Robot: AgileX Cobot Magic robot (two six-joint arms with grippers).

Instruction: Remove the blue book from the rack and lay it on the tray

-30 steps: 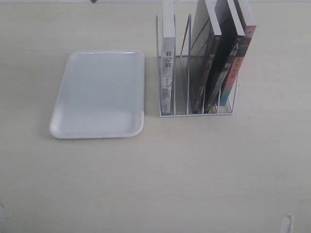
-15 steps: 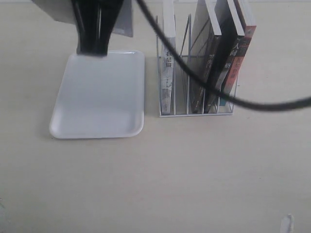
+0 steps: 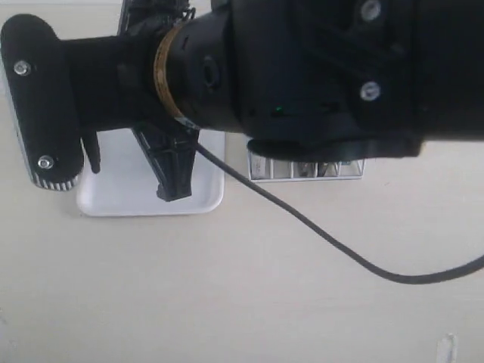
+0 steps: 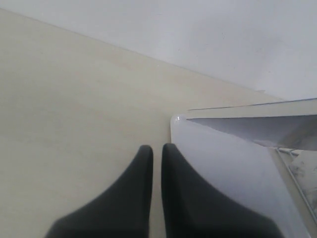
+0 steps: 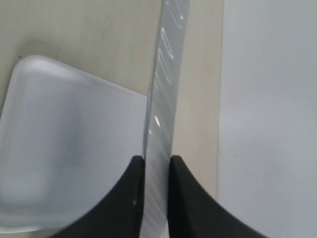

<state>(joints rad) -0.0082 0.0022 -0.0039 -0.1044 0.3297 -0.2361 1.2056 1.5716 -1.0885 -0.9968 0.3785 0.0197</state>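
Observation:
In the right wrist view my right gripper [image 5: 157, 159] is shut on a thin book seen edge-on, the blue book [image 5: 166, 74]; only its pale grey edge shows. It hangs above the white tray [image 5: 64, 148], near the tray's long side. In the exterior view the right arm fills the upper half, and its gripper [image 3: 172, 185] points down over the tray [image 3: 121, 203]. The book is hidden there. Only the foot of the white wire rack [image 3: 302, 171] shows. My left gripper [image 4: 157, 147] is shut on nothing, short of the tray [image 4: 223, 168] and out of the exterior view.
The black right arm [image 3: 318, 68] hides the rack's books and the far half of the tray. Its cable [image 3: 340, 246] sags across the table to the right. A pale wall [image 4: 223, 34] rises behind the table edge. A rack wire [image 4: 297, 173] shows beside the tray.
The right arm has swung down in front of the exterior camera and now hides the rack's books. Its gripper has dropped from above the tray's far end to over the tray's middle.

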